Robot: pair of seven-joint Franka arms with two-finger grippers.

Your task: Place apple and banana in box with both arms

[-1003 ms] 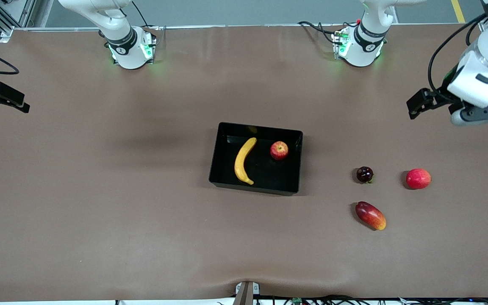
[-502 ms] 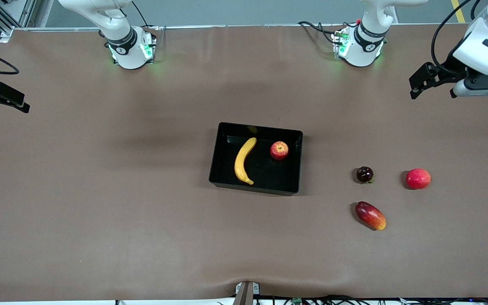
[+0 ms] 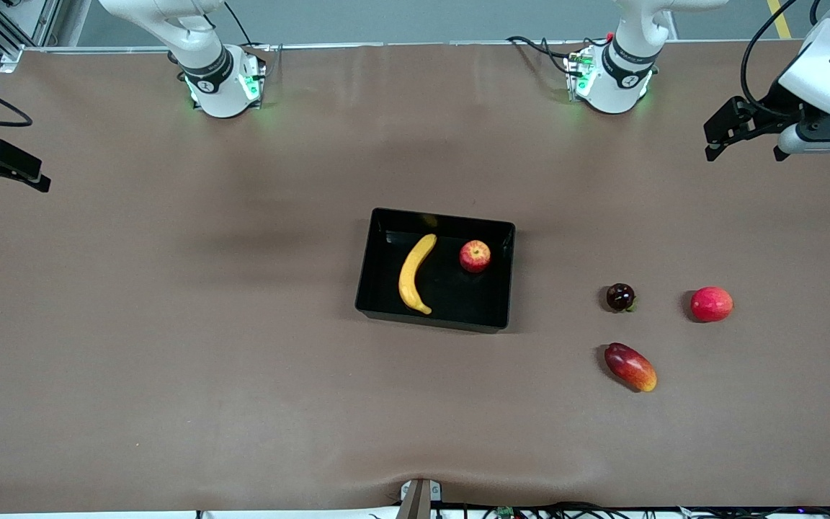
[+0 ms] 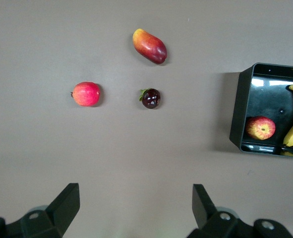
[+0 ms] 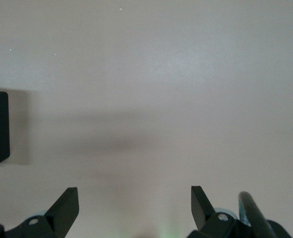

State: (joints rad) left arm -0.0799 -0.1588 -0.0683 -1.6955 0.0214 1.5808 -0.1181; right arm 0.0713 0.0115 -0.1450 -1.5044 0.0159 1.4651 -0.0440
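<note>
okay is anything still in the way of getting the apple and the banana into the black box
Nothing visible is in the way: the apple and the banana already lie inside the box. The left gripper is open over the left arm's end of the table; the right gripper is open over the right arm's end.

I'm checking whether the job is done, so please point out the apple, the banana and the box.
apple [image 3: 474, 256]: front view, middle of its top, inside the box.
banana [image 3: 413, 274]: front view, mid-length of its curve, inside the box.
box [image 3: 367, 268]: front view, wall toward the right arm's end.
</note>
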